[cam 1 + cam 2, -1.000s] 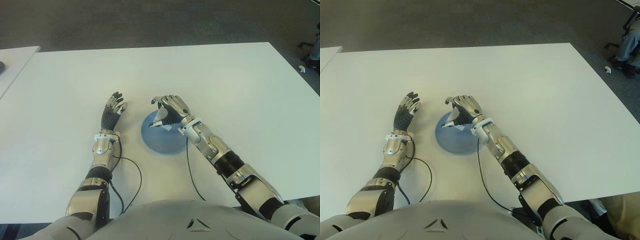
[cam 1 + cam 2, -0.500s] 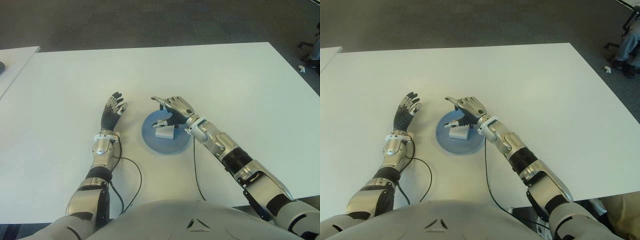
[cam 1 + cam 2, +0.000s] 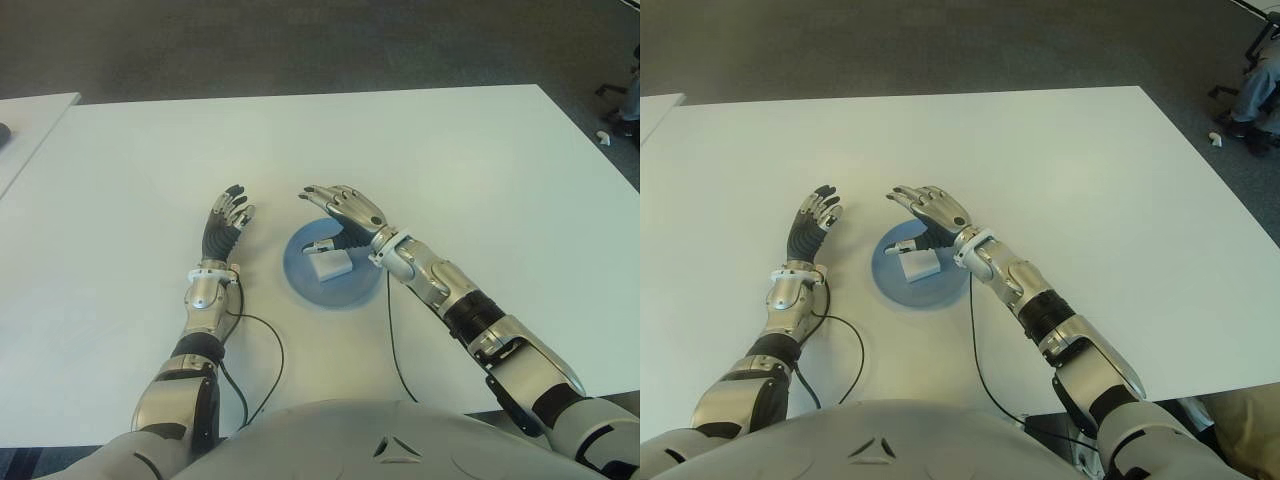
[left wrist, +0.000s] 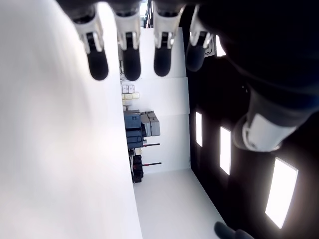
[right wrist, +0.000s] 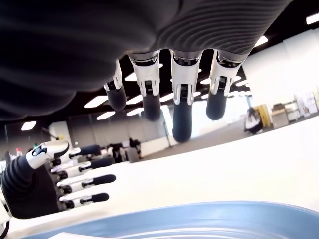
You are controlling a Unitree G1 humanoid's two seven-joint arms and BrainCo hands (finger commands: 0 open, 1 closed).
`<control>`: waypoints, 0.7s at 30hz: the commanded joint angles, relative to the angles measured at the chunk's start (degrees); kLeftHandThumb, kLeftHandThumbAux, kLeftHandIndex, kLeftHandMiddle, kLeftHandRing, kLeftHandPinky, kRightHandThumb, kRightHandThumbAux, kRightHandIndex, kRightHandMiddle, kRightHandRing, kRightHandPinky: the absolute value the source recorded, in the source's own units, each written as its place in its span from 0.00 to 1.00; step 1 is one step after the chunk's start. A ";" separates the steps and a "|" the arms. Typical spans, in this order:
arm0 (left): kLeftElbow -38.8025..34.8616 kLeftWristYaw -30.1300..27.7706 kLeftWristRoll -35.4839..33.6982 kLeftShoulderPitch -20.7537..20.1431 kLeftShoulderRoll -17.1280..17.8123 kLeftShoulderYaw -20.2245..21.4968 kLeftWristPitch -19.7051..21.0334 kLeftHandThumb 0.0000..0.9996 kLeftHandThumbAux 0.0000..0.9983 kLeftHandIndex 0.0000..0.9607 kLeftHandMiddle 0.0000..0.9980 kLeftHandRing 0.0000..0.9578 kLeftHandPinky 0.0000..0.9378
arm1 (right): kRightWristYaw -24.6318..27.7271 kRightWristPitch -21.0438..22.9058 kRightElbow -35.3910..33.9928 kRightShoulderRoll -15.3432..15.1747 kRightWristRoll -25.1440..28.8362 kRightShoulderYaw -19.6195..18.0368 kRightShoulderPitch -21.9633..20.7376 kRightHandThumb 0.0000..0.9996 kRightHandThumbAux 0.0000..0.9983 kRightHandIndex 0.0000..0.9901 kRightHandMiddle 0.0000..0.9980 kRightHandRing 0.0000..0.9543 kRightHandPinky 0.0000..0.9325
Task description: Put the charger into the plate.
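Note:
A small white charger (image 3: 329, 265) lies in the round blue plate (image 3: 352, 292) at the middle of the white table (image 3: 450, 160). My right hand (image 3: 340, 208) hovers just above the plate's far side with its fingers (image 5: 182, 107) spread and nothing in them. The plate's blue rim (image 5: 209, 214) shows under that hand in the right wrist view. My left hand (image 3: 224, 224) shows left of the plate, fingers (image 4: 127, 57) stretched out flat and empty.
A black cable (image 3: 262, 345) loops over the table by my left forearm and another (image 3: 390, 340) runs beside my right forearm. A second white table (image 3: 25, 125) stands at the far left. A person's legs (image 3: 1252, 85) show at the far right.
My right hand let go of the charger, which now lies in the plate. The hand's fingers spread wide and the hand rose slightly. The left hand has not moved.

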 commanded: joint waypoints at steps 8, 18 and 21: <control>11.03 -1.25 0.97 10.45 -3.83 -1.23 7.32 0.09 0.57 0.14 0.15 0.16 0.18 | -2.06 -1.11 1.39 0.43 0.79 -1.43 -0.10 0.27 0.12 0.00 0.00 0.00 0.00; 11.10 -2.23 0.91 10.07 -3.52 -1.30 8.28 0.09 0.55 0.13 0.14 0.13 0.13 | -8.83 -1.56 4.90 4.51 5.82 -6.35 0.91 0.21 0.20 0.00 0.00 0.00 0.00; 11.15 -1.60 0.99 9.77 -3.46 -1.24 8.94 0.09 0.54 0.13 0.14 0.13 0.14 | -14.05 -3.06 10.13 6.42 8.13 -8.98 -0.36 0.18 0.25 0.00 0.00 0.00 0.00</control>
